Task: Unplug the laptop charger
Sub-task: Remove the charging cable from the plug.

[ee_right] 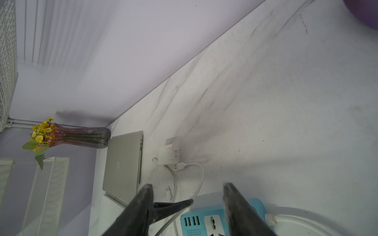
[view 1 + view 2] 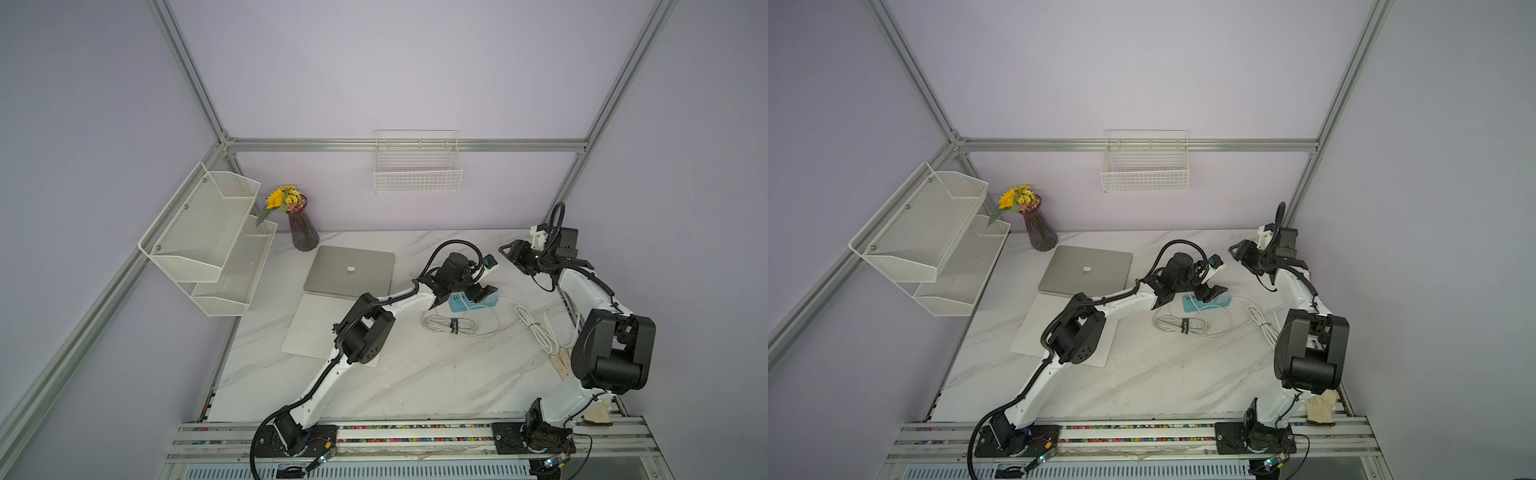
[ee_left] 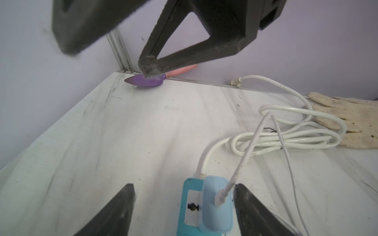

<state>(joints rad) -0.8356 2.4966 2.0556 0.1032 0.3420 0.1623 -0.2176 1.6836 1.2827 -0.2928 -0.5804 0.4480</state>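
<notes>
Both top views: high at the front, tilted down over the whole table (image 2: 415,374). Left wrist view: behind the left gripper (image 3: 184,185), low and close over the power strip (image 3: 191,206), facing the glove (image 3: 351,120). Right wrist view: behind the right gripper (image 1: 188,184), higher, facing laptop (image 1: 122,163) and vase (image 1: 81,139); power strip shared by all.

Pale lilac walls (image 2: 374,75) close the cell on three sides, edged with aluminium rails (image 2: 407,145) that meet in the far corners. A white table (image 2: 415,374) with grey marble veining carries everything. On the back wall, high beyond the left fingers (image 2: 484,293), hangs a white wire basket (image 2: 417,178). A two-tier white mesh shelf (image 2: 199,232) is fixed to the side wall, well apart from those fingers on their left, and a purple vase (image 2: 303,235) of yellow flowers stands in the table's corner beside it. The light is soft and even.
</notes>
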